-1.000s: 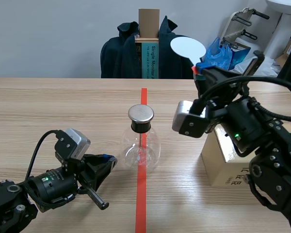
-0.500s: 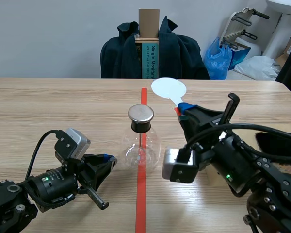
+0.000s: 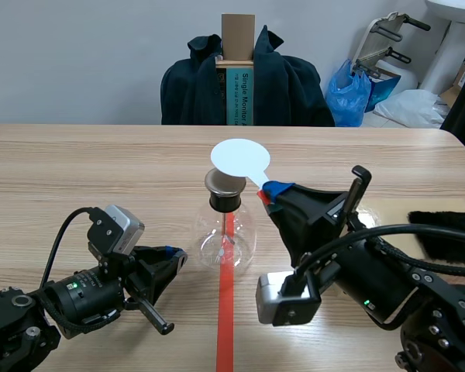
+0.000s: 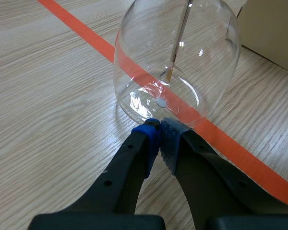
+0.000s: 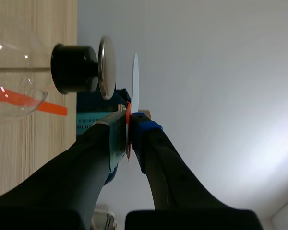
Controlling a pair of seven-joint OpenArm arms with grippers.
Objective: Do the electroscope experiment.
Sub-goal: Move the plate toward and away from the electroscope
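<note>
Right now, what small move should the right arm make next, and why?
Probably ease the white disc down onto the metal cap: the right gripper grips the disc's handle, and the right wrist view shows a thin gap between disc and cap.

**White paddle held over the electroscope cap**

The electroscope (image 3: 226,229), a clear round glass flask with a black stopper and a flat metal cap (image 3: 225,182), stands upright on the red tape line. A round white paddle (image 3: 240,158) with a red handle, pinched in the right gripper (image 3: 273,191), lies level just above the cap, not touching it.
</note>
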